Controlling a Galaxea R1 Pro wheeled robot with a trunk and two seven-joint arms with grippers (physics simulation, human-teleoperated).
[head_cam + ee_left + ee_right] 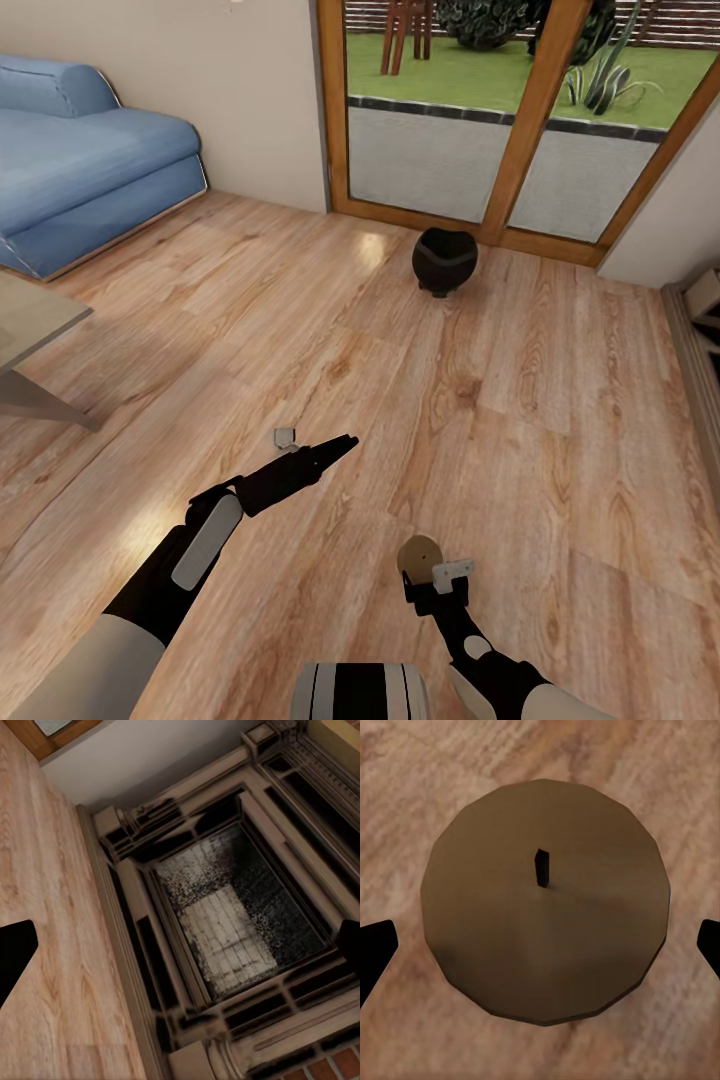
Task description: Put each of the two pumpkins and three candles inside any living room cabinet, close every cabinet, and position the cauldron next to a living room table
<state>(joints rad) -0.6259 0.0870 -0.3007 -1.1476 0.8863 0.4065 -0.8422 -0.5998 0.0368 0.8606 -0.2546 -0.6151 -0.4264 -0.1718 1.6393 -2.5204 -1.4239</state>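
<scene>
One candle [420, 553] at 6 o'clock in the head view, its wick facing the right wrist camera [545, 937]. One cauldron [444, 259] at 1 o'clock on the wood floor, one blue sofa [85, 160] at 10 o'clock, one table [30, 318] corner at 9 o'clock. One fireplace [232, 915] in the left wrist view; two grippers, left gripper [340, 446] and right gripper [432, 578].

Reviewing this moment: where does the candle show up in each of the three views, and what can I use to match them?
Head view: the candle sits low, right of centre, at the right gripper.
Right wrist view: the candle is central, seen top-on, with its dark wick near mid-frame and dark fingertips at both side edges.
Left wrist view: no candle; it faces the fireplace.
Shared landmark: the wooden floor.
</scene>
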